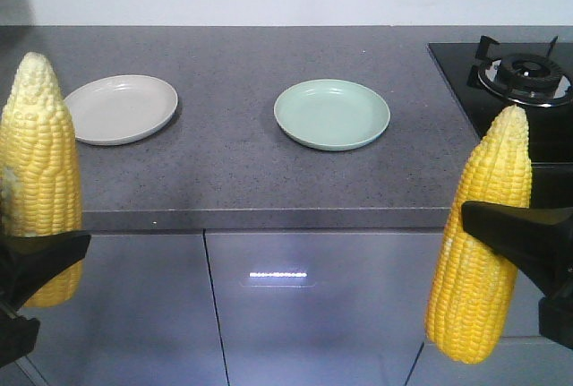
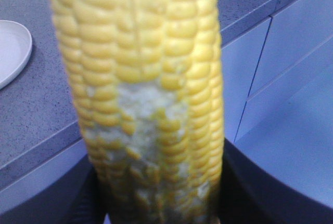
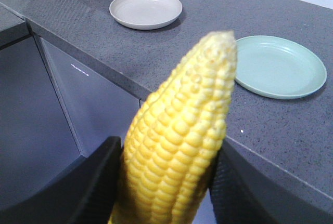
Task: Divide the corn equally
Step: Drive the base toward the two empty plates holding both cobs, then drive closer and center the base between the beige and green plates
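Two yellow corn cobs are held upright in front of the counter edge. My left gripper (image 1: 31, 265) is shut on one corn cob (image 1: 38, 180), which fills the left wrist view (image 2: 151, 78) and has a pale worn patch of kernels. My right gripper (image 1: 501, 234) is shut on the other corn cob (image 1: 483, 243), tip up; in the right wrist view this cob (image 3: 182, 135) sits between the black fingers (image 3: 99, 182). Two empty plates lie on the counter beyond: a beige plate (image 1: 121, 108) at left and a pale green plate (image 1: 331, 114) near the middle.
The grey speckled counter (image 1: 233, 171) ends at a front edge with grey cabinet doors (image 1: 304, 305) below. A black gas hob with a burner (image 1: 528, 77) sits at the counter's far right.
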`<control>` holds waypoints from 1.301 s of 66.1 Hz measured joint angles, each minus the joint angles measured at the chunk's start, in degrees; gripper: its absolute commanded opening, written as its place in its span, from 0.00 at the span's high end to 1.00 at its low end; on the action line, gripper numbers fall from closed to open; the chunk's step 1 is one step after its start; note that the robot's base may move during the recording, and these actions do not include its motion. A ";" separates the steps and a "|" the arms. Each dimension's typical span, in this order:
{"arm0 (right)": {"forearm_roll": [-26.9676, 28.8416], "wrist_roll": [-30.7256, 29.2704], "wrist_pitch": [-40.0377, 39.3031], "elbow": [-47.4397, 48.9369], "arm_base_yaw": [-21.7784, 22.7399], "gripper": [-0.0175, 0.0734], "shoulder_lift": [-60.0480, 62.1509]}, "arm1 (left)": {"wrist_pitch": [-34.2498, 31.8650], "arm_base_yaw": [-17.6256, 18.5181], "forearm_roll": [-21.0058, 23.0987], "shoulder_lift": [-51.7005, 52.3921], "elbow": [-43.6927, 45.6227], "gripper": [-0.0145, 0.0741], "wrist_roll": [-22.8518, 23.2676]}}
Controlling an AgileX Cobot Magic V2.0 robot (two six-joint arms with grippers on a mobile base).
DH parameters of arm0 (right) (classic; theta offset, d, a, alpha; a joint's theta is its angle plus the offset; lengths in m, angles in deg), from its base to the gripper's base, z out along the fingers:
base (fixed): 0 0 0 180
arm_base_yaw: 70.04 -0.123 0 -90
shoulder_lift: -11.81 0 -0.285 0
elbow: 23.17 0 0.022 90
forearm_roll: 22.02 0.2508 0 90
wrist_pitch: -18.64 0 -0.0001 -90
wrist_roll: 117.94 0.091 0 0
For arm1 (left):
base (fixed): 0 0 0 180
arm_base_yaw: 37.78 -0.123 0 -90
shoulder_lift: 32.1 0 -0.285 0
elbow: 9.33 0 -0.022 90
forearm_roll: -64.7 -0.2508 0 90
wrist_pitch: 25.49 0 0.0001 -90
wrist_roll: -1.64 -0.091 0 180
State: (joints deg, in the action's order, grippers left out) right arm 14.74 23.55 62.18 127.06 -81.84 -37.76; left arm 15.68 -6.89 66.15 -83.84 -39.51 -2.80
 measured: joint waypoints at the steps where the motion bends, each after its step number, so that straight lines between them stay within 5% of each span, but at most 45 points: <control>1: 0.00 0.00 0.00 0.00 0.00 0.58 0.00 | 0.00 0.00 0.00 0.00 0.00 0.49 0.00; 86: 0.00 0.00 0.00 0.00 0.00 0.58 0.00 | 0.00 0.00 0.00 0.00 0.00 0.49 0.00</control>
State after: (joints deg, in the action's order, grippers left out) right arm 14.74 23.55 62.18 127.06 -81.84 -37.76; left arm 15.68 -6.89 66.15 -83.84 -39.51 -2.80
